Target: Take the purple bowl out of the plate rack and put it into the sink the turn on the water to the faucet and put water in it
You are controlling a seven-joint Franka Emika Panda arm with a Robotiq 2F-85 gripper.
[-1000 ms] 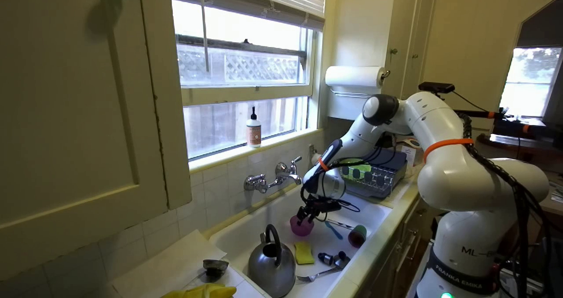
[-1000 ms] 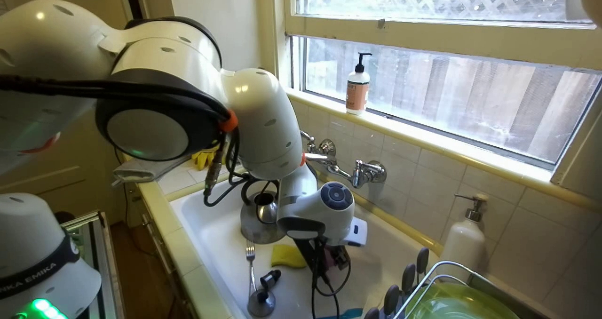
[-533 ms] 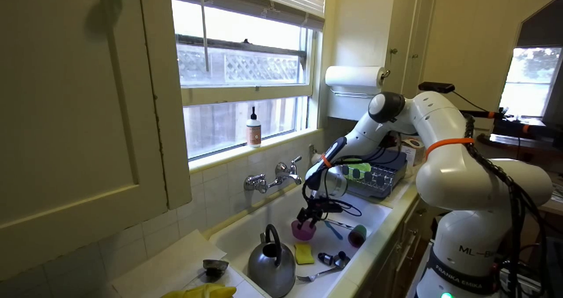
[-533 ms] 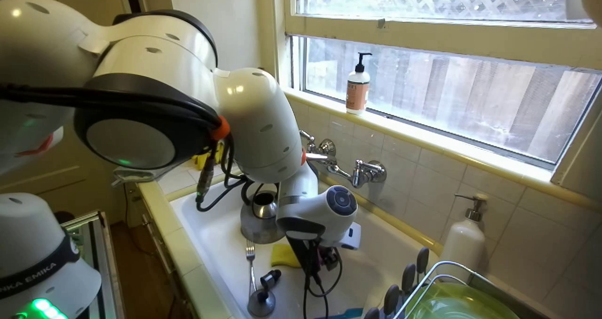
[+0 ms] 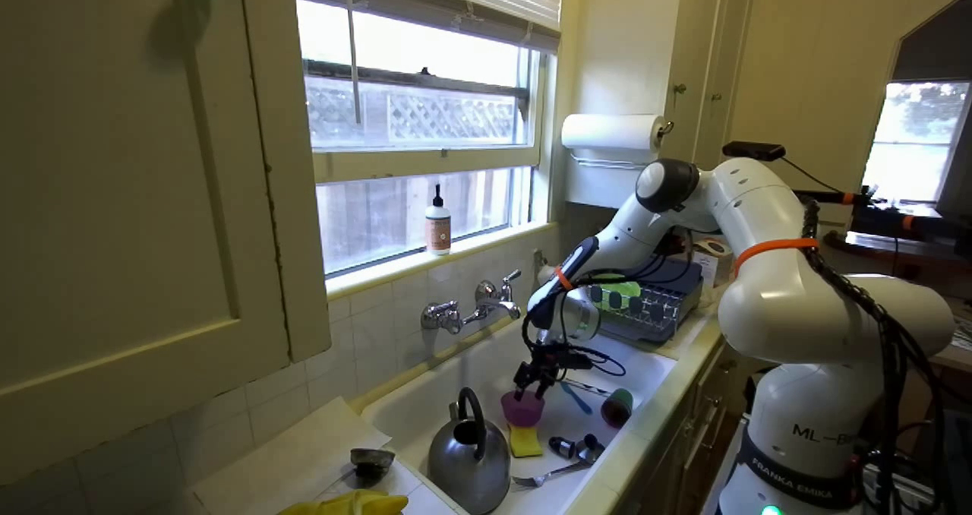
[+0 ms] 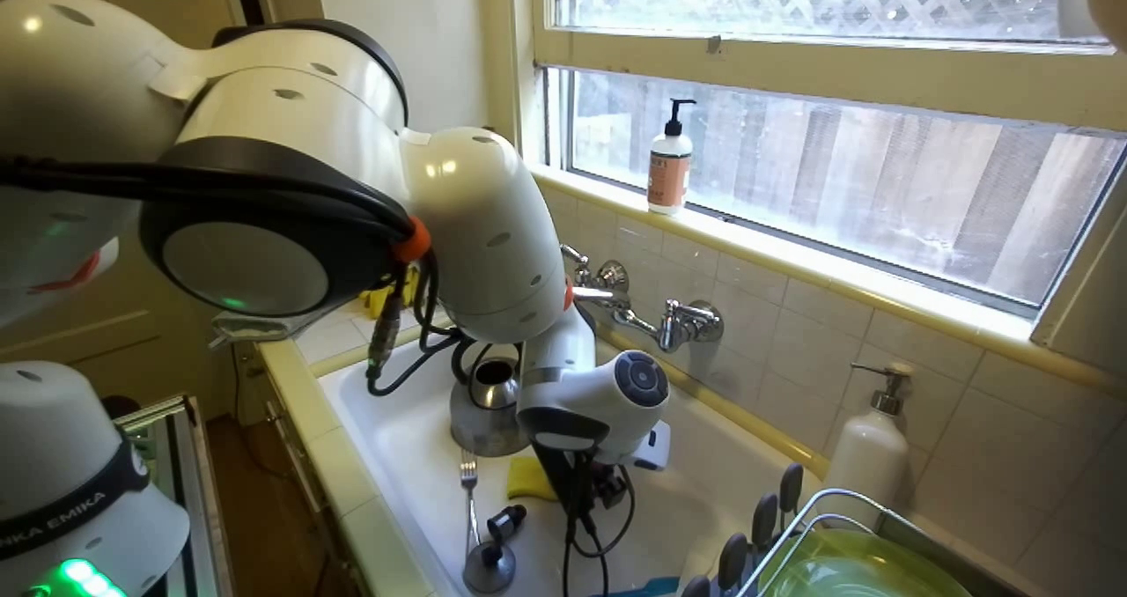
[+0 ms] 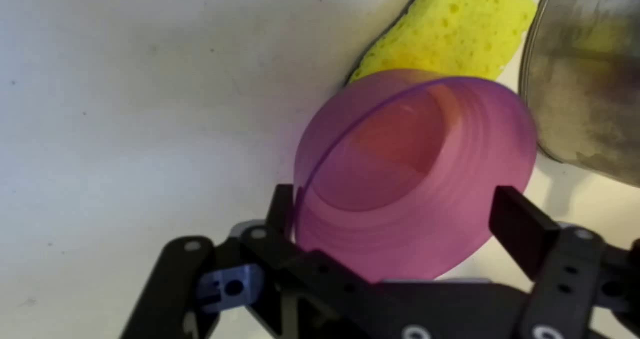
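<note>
Fingers (image 7: pixel 522 229) spread, I see purple bowl (image 7: pixel 410 184) between them, over one end of yellow sponge (image 7: pixel 450 34) in sink (image 7: pixel 150 154), kettle (image 5: pixel 469 466) close by

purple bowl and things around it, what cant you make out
Purple bowl: in an exterior view, hidden or nearly so behind the arm's end.
Yellow sponge: in the wrist view, partly behind the bowl and cut off by the top edge.
Kettle: cut off there at top and right.

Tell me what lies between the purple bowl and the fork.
The yellow sponge lies between the purple bowl and the fork, as an exterior view shows.
</note>
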